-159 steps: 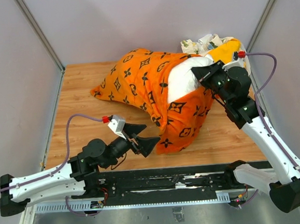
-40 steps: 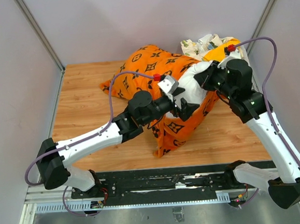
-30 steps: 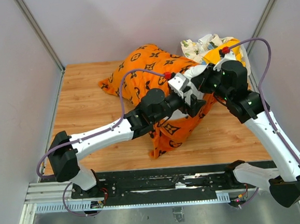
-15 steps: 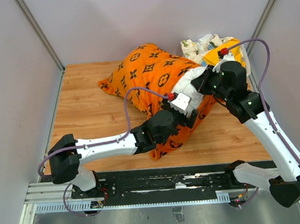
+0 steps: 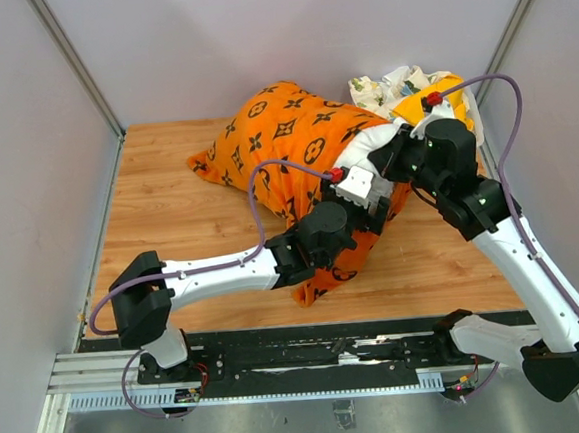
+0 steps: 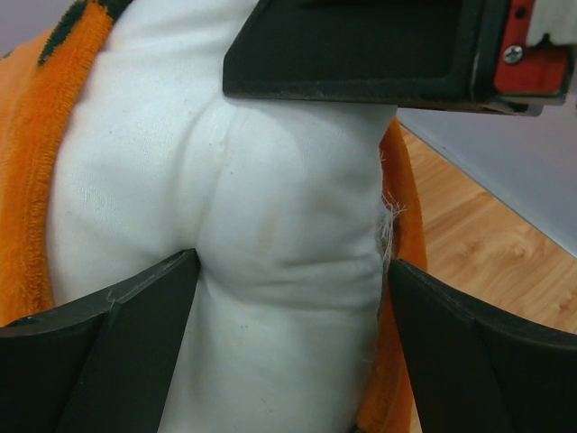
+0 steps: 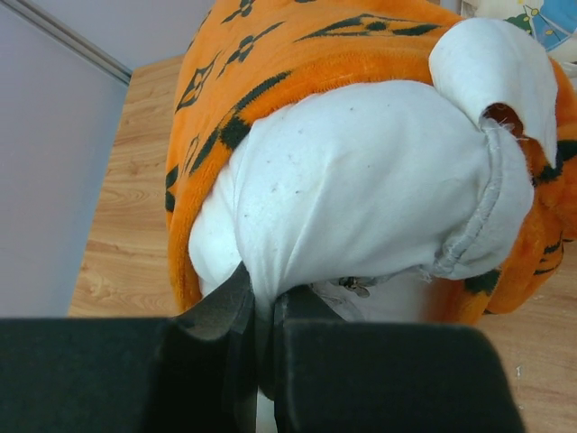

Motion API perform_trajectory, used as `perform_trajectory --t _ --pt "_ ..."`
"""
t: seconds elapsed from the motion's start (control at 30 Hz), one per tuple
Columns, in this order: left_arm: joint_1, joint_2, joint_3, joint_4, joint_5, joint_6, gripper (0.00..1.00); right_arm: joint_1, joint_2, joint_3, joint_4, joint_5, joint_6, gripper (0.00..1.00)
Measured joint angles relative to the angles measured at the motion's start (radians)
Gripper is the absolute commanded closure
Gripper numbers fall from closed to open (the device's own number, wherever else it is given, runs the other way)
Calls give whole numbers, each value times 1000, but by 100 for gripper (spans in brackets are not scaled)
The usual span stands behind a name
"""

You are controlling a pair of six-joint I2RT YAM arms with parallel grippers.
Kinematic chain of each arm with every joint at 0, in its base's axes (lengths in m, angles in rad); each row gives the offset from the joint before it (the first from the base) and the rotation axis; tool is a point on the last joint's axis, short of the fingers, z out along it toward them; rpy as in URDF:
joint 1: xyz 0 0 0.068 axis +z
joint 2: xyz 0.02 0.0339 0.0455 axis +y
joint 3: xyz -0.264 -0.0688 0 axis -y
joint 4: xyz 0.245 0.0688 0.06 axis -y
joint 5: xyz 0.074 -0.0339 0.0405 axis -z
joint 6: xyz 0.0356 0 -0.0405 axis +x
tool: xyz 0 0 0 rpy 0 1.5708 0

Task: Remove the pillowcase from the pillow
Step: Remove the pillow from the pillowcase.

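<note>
The orange pillowcase (image 5: pixel 284 142) with black motifs lies across the middle of the table, and its mouth faces right. The white pillow (image 5: pixel 365 148) bulges out of that mouth. My right gripper (image 5: pixel 397 158) is shut on a pinch of the pillow's white fabric (image 7: pixel 379 171), with the fingertips (image 7: pixel 236 302) pressed together under it. My left gripper (image 5: pixel 369 208) is open right at the exposed end. In the left wrist view its fingers (image 6: pixel 108 329) stand on either side of the white pillow (image 6: pixel 288 234), and orange pillowcase (image 6: pixel 54 180) edges both sides. The right gripper (image 6: pixel 361 45) shows just above.
A heap of cloths sits at the back right corner: a white floral one (image 5: pixel 389 83) and a plain yellow-orange one (image 5: pixel 442 94). Grey walls close in the wooden table (image 5: pixel 168 206) on three sides. The left arm stretches across the table's near middle.
My left arm has swung its open gripper from beside the near left part of the pillowcase across to the exposed end. The right gripper has kept its pinch and barely moved.
</note>
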Motion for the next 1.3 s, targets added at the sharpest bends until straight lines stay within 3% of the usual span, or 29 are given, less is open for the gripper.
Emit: perform_trajectory --t 0.07,0.1,0.17,0.2,0.23,0.3,0.33,0.4,0.43,0.63,0.93,1.13,1.3 --pt "0 18 18 -3 -21 0 13 0 -3 1 5 0 0 99" --pt "0 27 21 -2 -35 0 20 0 -5 1 4 0 0 99" --pt "-2 41 22 2 -62 -2 56 3 -7 1 -3 0 0 99" --pt "-4 48 22 4 -80 4 82 7 -8 1 -8 0 0 99" --pt "-4 51 22 6 -89 -3 97 10 -9 1 -10 0 0 99" --pt "-5 55 21 10 -108 1 100 13 -15 1 -15 -1 -1 99" --pt "-5 55 21 13 -112 0 100 13 -19 1 -17 0 -1 77" --pt "-5 51 20 16 -111 -2 100 15 -24 1 -18 0 -2 18" --pt "-5 47 16 13 -106 -5 100 17 -28 1 -14 -2 -4 1" --pt "62 -53 -45 -44 37 -65 100 33 -102 2 -3 26 -50 2" --pt "214 -199 -87 -169 206 -120 100 36 -369 -108 70 47 -172 2" --pt "241 -220 -83 -226 303 -137 100 36 -258 -169 105 -85 -177 1" --pt "266 -253 -82 -267 349 -166 100 48 -150 -327 204 -234 -124 1"
